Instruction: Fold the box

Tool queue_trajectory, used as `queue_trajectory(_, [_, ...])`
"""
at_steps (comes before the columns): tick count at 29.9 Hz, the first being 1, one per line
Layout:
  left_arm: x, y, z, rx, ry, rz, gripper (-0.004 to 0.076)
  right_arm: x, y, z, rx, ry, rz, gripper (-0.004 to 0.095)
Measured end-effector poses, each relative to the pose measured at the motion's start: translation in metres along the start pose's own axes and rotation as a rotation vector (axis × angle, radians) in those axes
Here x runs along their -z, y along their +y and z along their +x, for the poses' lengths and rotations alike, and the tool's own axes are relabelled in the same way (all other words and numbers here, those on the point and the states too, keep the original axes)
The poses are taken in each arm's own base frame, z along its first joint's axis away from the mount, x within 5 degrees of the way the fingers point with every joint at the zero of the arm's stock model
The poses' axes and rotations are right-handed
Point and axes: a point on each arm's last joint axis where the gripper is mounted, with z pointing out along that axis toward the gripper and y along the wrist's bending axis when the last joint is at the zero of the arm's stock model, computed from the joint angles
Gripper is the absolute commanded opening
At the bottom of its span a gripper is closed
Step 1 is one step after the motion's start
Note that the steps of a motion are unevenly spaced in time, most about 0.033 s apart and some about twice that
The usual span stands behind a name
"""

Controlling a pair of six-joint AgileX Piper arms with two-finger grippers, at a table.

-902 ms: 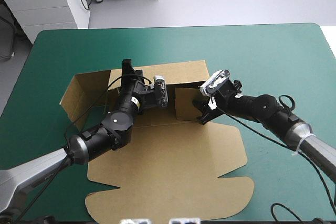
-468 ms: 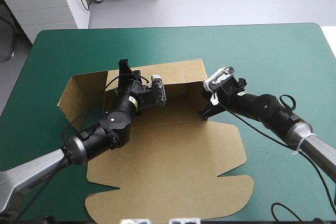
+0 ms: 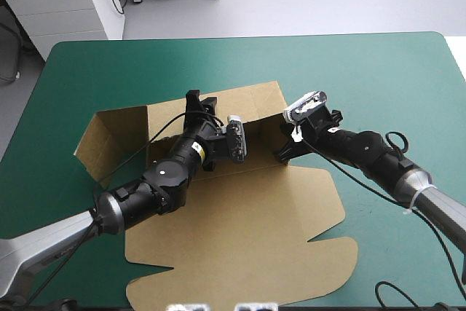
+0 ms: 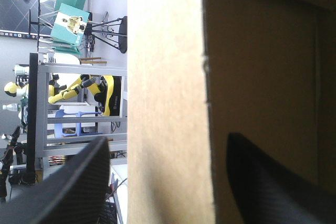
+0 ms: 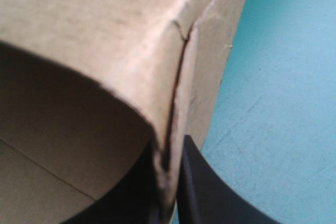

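The brown box (image 3: 240, 231) lies mid-table, its wide lid flat toward the near edge. Its back wall (image 3: 251, 100) stands raised and a side flap (image 3: 109, 136) angles out at the left. My left gripper (image 3: 200, 104) sits at the top of the back wall. In the left wrist view its gripper (image 4: 168, 182) is open, and the wall's edge (image 4: 168, 103) stands between the black fingers. My right gripper (image 3: 282, 152) is at the box's right end. In the right wrist view that gripper (image 5: 169, 182) is shut on the box's upright right wall (image 5: 205, 77).
Teal-green cover (image 3: 378, 71) surrounds the box on the far side and to the right. It also shows beside the right gripper (image 5: 278, 77). The lid's scalloped edge (image 3: 342, 260) reaches close to the table's near edge.
The left gripper slid right along the back wall and opened. The right gripper closed on the right wall. The box shifted slightly.
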Motion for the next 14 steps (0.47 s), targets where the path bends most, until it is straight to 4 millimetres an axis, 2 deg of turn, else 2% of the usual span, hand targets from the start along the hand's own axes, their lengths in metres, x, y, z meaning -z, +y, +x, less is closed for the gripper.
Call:
queue_trajectory(5, [0.014,-0.003,-0.016,-0.024,-0.039,-0.013,0.0567,0.000,-0.001,-0.001,-0.010,-0.005,0.011,-0.0018])
queue_trajectory(11, [0.058,0.003,-0.039,-0.045,-0.127,-0.082,0.0564,0.000,0.000,-0.001,-0.015,-0.009,0.018,-0.0018])
queue_trajectory(13, [0.073,0.005,-0.045,-0.056,-0.145,-0.105,0.0522,0.000,0.000,-0.001,-0.015,-0.010,0.020,-0.0018])
queue_trajectory(14, [0.079,0.005,-0.047,-0.065,-0.150,-0.113,0.0466,0.000,0.000,-0.001,-0.016,-0.010,0.020,-0.0018])
